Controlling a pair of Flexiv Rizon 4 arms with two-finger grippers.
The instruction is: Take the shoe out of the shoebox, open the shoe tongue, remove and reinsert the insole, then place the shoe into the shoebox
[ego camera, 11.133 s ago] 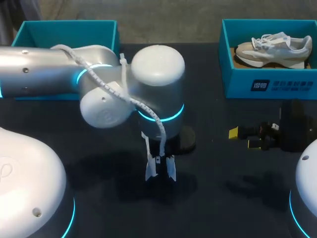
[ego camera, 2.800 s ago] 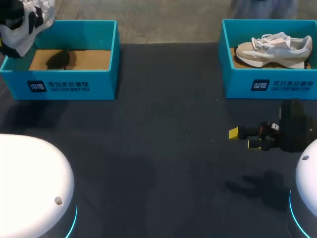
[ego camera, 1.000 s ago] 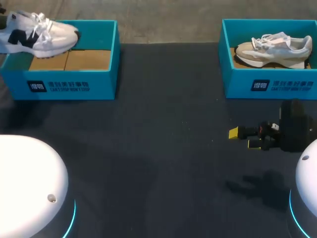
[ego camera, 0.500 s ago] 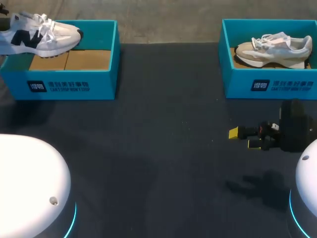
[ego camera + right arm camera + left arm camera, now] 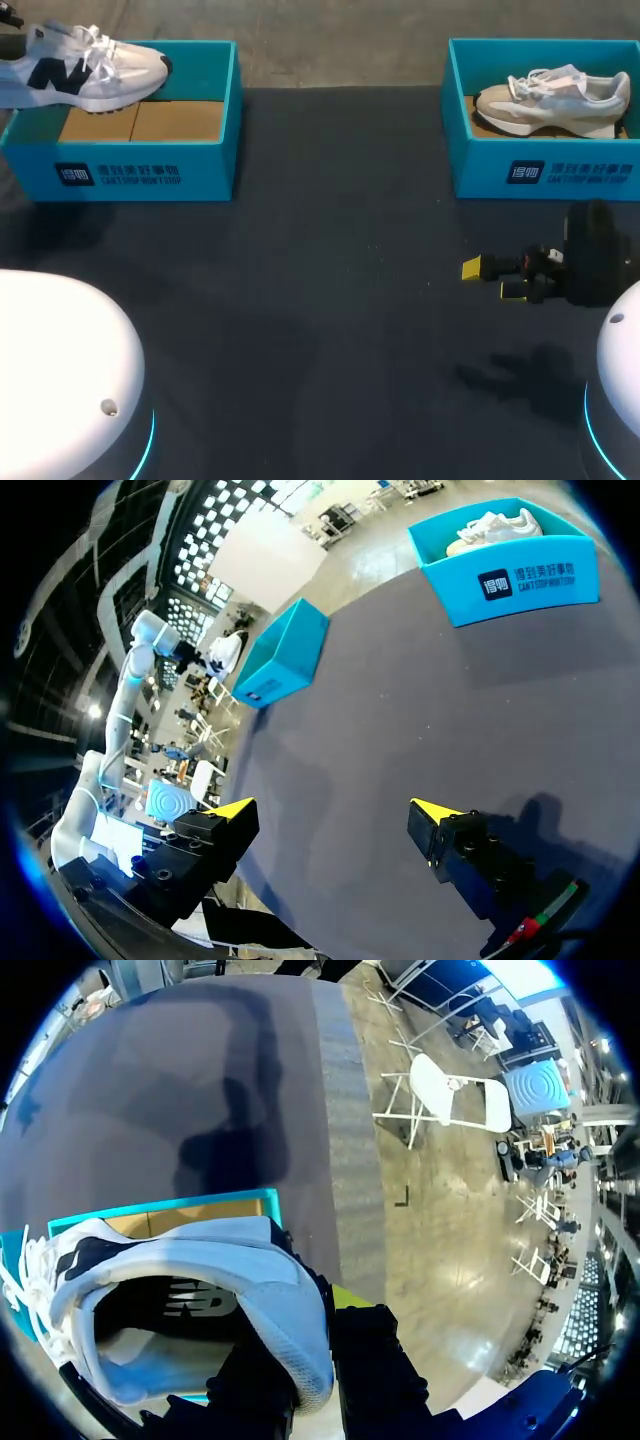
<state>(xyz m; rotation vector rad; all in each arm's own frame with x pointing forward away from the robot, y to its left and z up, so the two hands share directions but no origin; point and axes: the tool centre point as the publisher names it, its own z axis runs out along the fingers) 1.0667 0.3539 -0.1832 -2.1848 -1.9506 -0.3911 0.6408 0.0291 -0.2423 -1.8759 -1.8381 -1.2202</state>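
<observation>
My left claw (image 5: 312,1345) is clenched on the heel of the white shoe (image 5: 92,70), holding it at the upper left of the frame, over the far left corner of the left shoebox (image 5: 140,172). My right claw (image 5: 497,278) hangs released over the dark surface (image 5: 330,300) at lower right, just below the right shoebox (image 5: 545,172), which has a beige shoe (image 5: 552,100) inside.

Dark matte counter (image 5: 340,300). At far right corner, a teal box (image 5: 480,175) holding beige sneaker (image 5: 552,102) with white laces, toe toward counter's middle.
</observation>
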